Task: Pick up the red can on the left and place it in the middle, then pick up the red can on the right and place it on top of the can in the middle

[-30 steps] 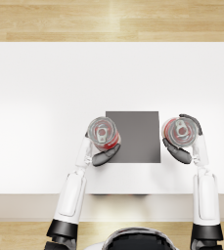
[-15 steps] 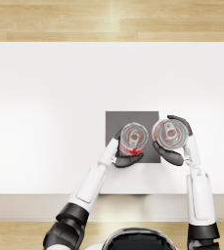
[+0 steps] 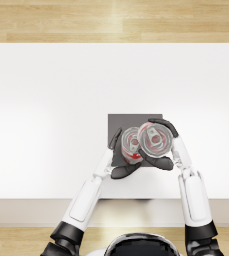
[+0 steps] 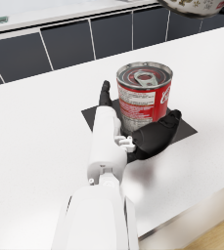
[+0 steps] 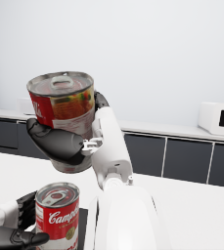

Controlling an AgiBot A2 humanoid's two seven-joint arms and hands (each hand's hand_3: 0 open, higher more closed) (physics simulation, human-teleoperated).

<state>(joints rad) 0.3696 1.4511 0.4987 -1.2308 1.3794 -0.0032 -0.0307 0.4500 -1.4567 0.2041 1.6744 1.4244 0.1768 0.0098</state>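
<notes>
While both white arms reach forward over the near part of the white table (image 3: 46, 100), the left arm slants in from the near left toward the middle and the right arm runs almost straight ahead on the right. At the end of the left arm, the left hand (image 3: 122, 159) sits low on the dark mat (image 3: 121, 122), its fingers opened and coming away from the lower can (image 3: 131, 145), which stands upright on the mat at the middle of the table; in the left wrist view the left hand (image 4: 147, 136) is open beside this can (image 4: 144, 95), with the thumb across the near side and the fingers straight out at its left, so it has let go of the can. At the end of the right arm, the right hand (image 3: 167, 145) is raised, and it grips the upper can (image 3: 156, 139) around its body. In the right wrist view the right hand (image 5: 64, 141) holds this can (image 5: 63, 110) upright, well clear of the table, above and a little to the right of the lower can (image 5: 57, 215), with open air between the two. From the head camera the raised can overlaps the right edge of the standing one, so it is not squarely over it. Both cans are red with silver pull-tab lids. Beyond the table's far edge runs a wooden floor (image 3: 111, 20).
</notes>
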